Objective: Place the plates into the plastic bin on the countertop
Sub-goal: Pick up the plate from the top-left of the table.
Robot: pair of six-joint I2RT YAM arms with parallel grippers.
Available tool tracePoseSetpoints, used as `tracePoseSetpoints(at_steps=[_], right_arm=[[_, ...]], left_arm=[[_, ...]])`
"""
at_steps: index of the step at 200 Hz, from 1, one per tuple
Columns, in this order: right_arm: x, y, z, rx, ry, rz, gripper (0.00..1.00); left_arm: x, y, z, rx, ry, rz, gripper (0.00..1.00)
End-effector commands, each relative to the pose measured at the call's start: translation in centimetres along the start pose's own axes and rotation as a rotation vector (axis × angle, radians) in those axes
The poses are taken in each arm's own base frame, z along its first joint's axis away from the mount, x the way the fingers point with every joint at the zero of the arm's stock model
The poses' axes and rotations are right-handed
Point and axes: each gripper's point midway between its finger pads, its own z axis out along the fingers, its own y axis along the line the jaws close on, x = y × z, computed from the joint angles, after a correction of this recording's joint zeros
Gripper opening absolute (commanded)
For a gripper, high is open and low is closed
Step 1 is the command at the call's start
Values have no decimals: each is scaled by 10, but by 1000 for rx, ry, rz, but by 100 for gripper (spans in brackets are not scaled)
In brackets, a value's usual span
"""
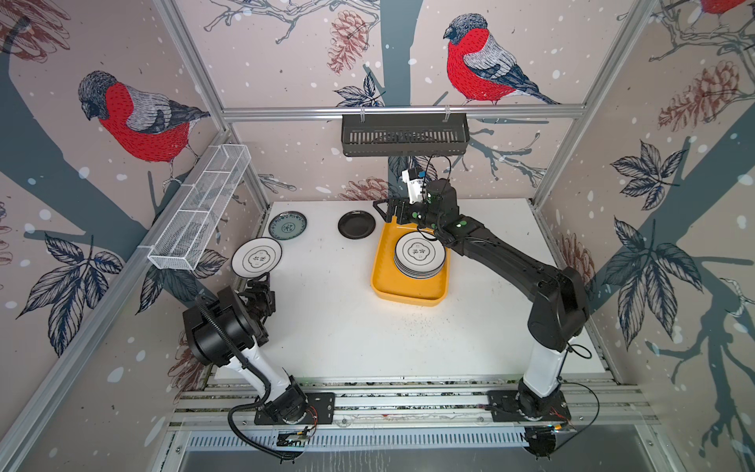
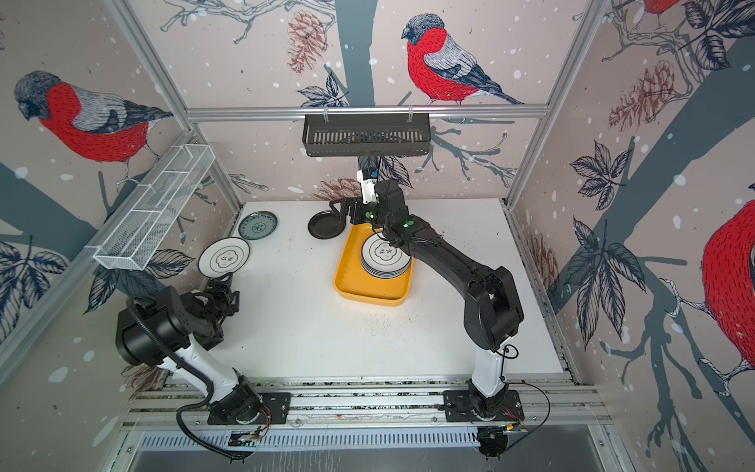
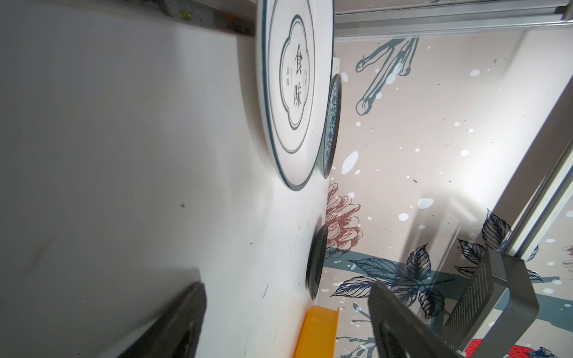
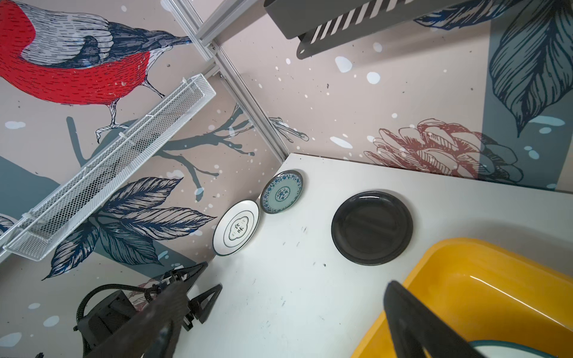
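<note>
**Left claw lined up on the flower-outline plate; three plates left outside the bin**

The left gripper point(image 3: 286, 286) is seen with its two black ribbed fingers point(image 3: 393, 316) spread apart and nothing between them. It is held low, just short of the round white glazed plate with the black flower outline point(image 1: 256, 257), which lies at the left edge of the flat white speckled countertop point(image 1: 347, 335). The step in hand is judged to be the approach to this plate. A shallow, smooth rim is presented, so the next move is thought to call for one finger to be slid under the lip and the other set on top before the jaws are closed. Whether the rim overhangs the table edge cannot be told.

Just beyond, the small round teal patterned plate point(image 1: 287, 225) is found, its rim touching or nearly touching the white one. Further along, the small glossy black round plate point(image 1: 356, 224) lies alone, near a corner of the shallow rectangular yellow-orange plastic bin point(image 1: 408, 297), which is smooth-walled with rounded corners. In it a neat stack of white plates point(image 1: 419, 261) is already held. The right gripper point(image 1: 390, 212) is poised over the bin's far end, jaws wide and empty.
</note>
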Motion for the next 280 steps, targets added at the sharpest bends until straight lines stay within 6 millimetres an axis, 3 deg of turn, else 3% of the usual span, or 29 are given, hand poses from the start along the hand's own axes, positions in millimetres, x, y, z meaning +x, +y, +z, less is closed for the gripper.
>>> tracePoseSetpoints(at_steps=[1, 97, 141, 169, 224, 280], right_arm=[[1, 0, -1, 7, 10, -22, 100], [-8, -17, -11, 59, -6, 1, 100], [-12, -28, -15, 90, -8, 13, 100], [-16, -35, -18, 111, -17, 24, 100], [-23, -46, -26, 160, -45, 32, 100], [-29, -47, -28, 151, -57, 35, 100]], left_arm=[[-10, -4, 5, 30, -31, -41, 83], [-44, 6, 37, 3, -84, -113, 74], [-47, 11, 56, -42, -90, -119, 68], [-44, 20, 65, -87, -97, -149, 58], [-43, 45, 57, -193, -166, -229, 26], [-39, 45, 58, -169, -162, -278, 6]])
